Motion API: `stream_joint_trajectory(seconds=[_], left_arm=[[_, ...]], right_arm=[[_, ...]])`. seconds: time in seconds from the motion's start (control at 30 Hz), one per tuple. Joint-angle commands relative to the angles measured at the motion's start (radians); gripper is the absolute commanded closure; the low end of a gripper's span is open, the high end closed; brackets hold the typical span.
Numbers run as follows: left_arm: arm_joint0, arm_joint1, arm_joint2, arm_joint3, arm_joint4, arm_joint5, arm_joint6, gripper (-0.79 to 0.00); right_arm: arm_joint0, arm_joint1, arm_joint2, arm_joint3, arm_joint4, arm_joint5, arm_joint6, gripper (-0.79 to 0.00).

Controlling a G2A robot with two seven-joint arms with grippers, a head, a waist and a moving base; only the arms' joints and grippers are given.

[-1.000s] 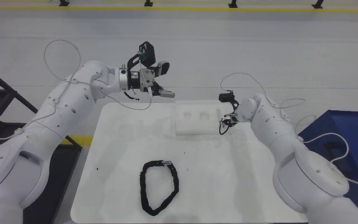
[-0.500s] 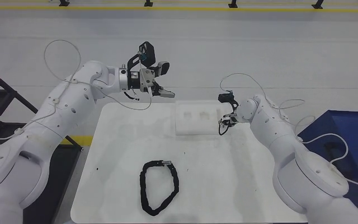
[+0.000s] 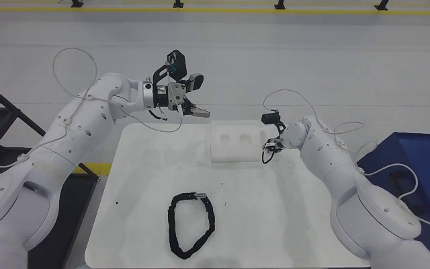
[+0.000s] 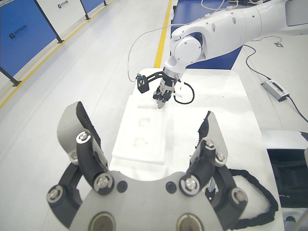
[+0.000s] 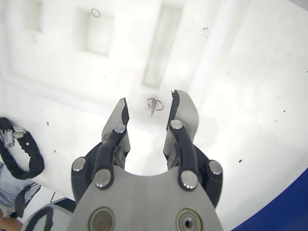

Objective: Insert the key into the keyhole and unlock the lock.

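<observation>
your right gripper [image 5: 149, 98] is spread apart with the key [image 5: 155, 104] lined up in the gap, blade running back toward the palm. left gripper [image 4: 144, 111], also spread, is well away.

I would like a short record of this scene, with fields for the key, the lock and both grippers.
key: upright on the foam tray, inside the open right gripper, not yet gripped
chain lock: lies on the table, apart from the tray, no key in it
left gripper: open, empty, above the table's far edge
</observation>
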Motion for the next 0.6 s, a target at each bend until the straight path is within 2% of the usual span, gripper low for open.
stream_joint_trajectory(seconds=[0.0,0.07,0.2,0.3,0.37,0.57], left_arm=[[0.000,0.000,0.000,0.000,0.000,0.000,0.000,-0.785],[0.000,0.000,0.000,0.000,0.000,0.000,0.000,-0.785],[0.000,0.000,0.000,0.000,0.000,0.000,0.000,-0.785],[0.000,0.000,0.000,0.000,0.000,0.000,0.000,-0.785],[0.000,0.000,0.000,0.000,0.000,0.000,0.000,-0.785],[0.000,0.000,0.000,0.000,0.000,0.000,0.000,-0.785]], right_arm=[[-0.006,0.002,0.004,-0.007,-0.005,0.006,-0.001,-0.308],[-0.011,0.004,0.007,-0.012,-0.009,0.010,-0.003,-0.302],[-0.019,0.007,0.017,-0.016,-0.012,0.016,-0.013,-0.215],[-0.023,0.008,0.023,-0.018,-0.019,0.026,-0.022,-0.117],[-0.025,0.009,0.026,-0.019,-0.023,0.031,-0.023,-0.006],[-0.025,0.012,0.037,-0.029,-0.036,0.036,-0.024,0.000]])
